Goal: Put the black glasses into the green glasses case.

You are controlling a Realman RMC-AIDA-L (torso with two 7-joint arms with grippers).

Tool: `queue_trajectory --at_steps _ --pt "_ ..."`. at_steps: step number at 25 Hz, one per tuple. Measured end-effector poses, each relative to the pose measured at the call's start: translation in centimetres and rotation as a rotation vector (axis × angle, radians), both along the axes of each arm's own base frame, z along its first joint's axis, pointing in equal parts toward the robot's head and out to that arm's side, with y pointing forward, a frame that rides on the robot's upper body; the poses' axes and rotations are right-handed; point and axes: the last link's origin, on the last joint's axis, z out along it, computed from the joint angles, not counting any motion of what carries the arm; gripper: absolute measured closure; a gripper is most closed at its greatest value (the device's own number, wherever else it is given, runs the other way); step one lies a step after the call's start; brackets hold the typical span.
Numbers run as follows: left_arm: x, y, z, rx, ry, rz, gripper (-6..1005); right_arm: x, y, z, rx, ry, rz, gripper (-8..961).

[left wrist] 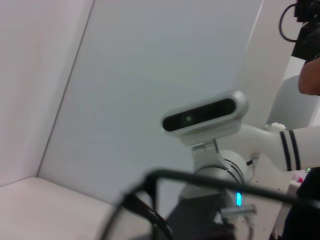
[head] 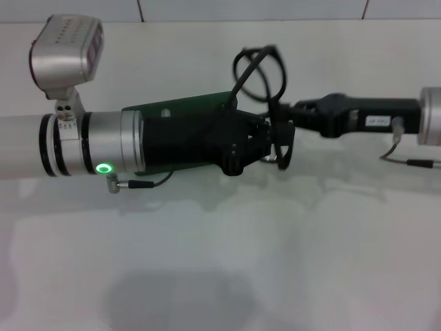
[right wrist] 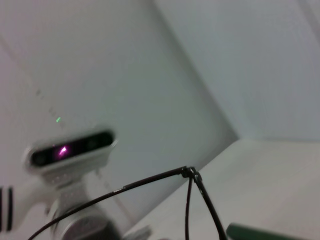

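Note:
The black glasses (head: 236, 69) are held up above the white table, between my two grippers. My right gripper (head: 284, 117) reaches in from the right and looks shut on the frame. My left gripper (head: 251, 138) reaches in from the left and meets it there. The green glasses case (head: 179, 109) shows behind and around the left gripper, tilted, mostly hidden by it. I cannot tell whether the case is held or open. The thin frame crosses the left wrist view (left wrist: 210, 179) and the right wrist view (right wrist: 150, 180), where a green edge of the case (right wrist: 260, 233) shows.
The white table (head: 220, 262) spreads below both arms, with a tiled wall behind it. The left arm's wrist camera (head: 69, 48) sticks up at the left. A cable (head: 141, 183) hangs under the left wrist.

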Motion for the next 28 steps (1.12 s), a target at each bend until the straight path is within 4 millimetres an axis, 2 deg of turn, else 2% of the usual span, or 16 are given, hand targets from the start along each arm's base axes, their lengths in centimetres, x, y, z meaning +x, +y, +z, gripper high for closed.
queue_trajectory --at_steps 9,17,22,28 --pt "-0.4 -0.5 0.1 -0.01 -0.006 -0.003 1001 2.5 1.1 3.9 0.137 0.03 -0.079 917" --pt "-0.6 -1.0 1.3 -0.01 -0.026 -0.035 1001 7.8 1.1 7.0 0.261 -0.067 -0.22 917" --pt "-0.4 -0.9 1.5 -0.007 -0.031 -0.046 1001 8.6 0.4 5.8 0.234 -0.133 -0.209 917" --pt "0.1 -0.6 1.4 -0.008 -0.035 -0.062 1001 6.5 -0.1 2.1 0.14 -0.186 -0.105 917"
